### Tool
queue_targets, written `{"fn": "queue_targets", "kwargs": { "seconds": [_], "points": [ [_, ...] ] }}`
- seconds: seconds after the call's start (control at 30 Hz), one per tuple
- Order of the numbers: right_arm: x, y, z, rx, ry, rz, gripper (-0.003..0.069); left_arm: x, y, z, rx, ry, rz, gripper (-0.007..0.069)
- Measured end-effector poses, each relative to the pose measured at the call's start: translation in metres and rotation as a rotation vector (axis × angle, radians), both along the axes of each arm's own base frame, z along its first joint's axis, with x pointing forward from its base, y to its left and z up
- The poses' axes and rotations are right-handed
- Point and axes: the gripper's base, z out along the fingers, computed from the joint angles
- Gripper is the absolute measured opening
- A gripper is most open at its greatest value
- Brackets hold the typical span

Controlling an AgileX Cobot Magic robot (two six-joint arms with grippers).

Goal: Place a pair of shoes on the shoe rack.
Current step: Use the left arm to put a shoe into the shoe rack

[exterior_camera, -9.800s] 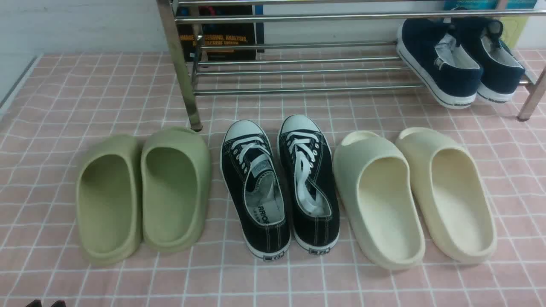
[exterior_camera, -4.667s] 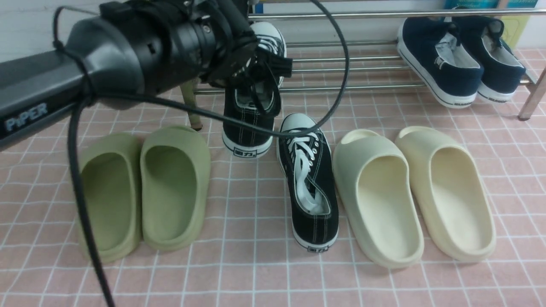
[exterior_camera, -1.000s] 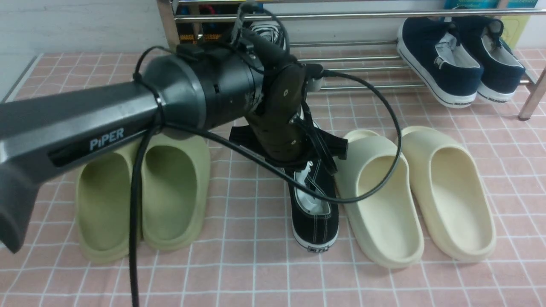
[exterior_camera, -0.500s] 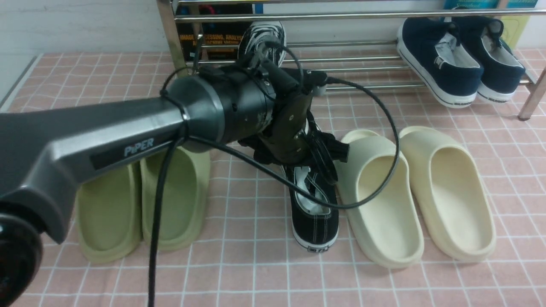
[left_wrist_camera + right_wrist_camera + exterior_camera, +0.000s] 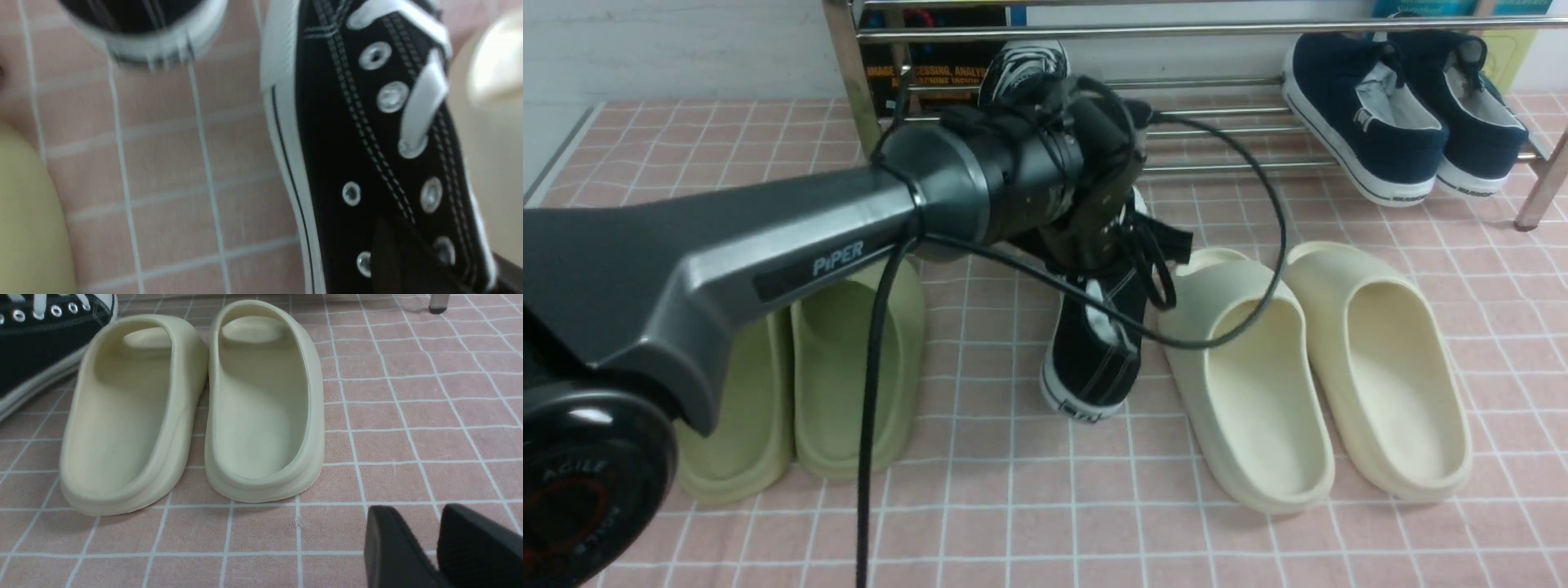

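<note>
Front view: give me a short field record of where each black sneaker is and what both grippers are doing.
first sneaker: on the shoe rack, lower rails, mostly hidden behind the left arm
second sneaker: tilted, in front of the rack, not yet on it
left gripper: shut on the second sneaker
right gripper: shut, empty, near the cream slippers
task state: one of two racked

The left arm [image 5: 727, 253] carries the white word "PiPER". On its round joint cap [image 5: 580, 498] one reads "AGILE", dimly. The dark book [image 5: 947, 77] at the back shows orange letters, partly "CESSING, ANALYS". The heel label of the black sneaker [image 5: 1094, 359] is too small to read.
</note>
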Motion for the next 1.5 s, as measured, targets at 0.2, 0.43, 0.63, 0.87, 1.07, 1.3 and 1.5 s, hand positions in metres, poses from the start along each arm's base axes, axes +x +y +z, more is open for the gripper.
{"fn": "queue_targets", "kwargs": {
  "seconds": [0.2,0.43,0.63,0.87,1.07,1.3,1.5],
  "points": [
    [0.000,0.000,0.000,0.000,0.000,0.000,0.0209,0.022,-0.007,0.039,-0.077,-0.077,0.036,0.0029],
    [0.000,0.000,0.000,0.000,0.000,0.000,0.0220,0.039,-0.016,0.045,-0.146,-0.038,0.074,0.0029],
    [0.000,0.000,0.000,0.000,0.000,0.000,0.0227,0.035,-0.011,0.053,-0.042,-0.013,0.021,0.0029],
    [0.000,0.000,0.000,0.000,0.000,0.000,0.0230,0.029,-0.005,0.071,-0.018,-0.031,-0.005,0.0029],
    [0.000,0.000,0.000,0.000,0.000,0.000,0.0237,0.029,-0.004,0.076,-0.024,-0.039,-0.007,0.0029],
    [0.000,0.000,0.000,0.000,0.000,0.000,0.0237,0.033,-0.005,0.080,-0.028,-0.109,-0.020,0.0029],
    [0.000,0.000,0.000,0.000,0.000,0.000,0.0237,0.046,-0.011,0.086,-0.073,-0.273,-0.046,0.0029]
  ]
}}
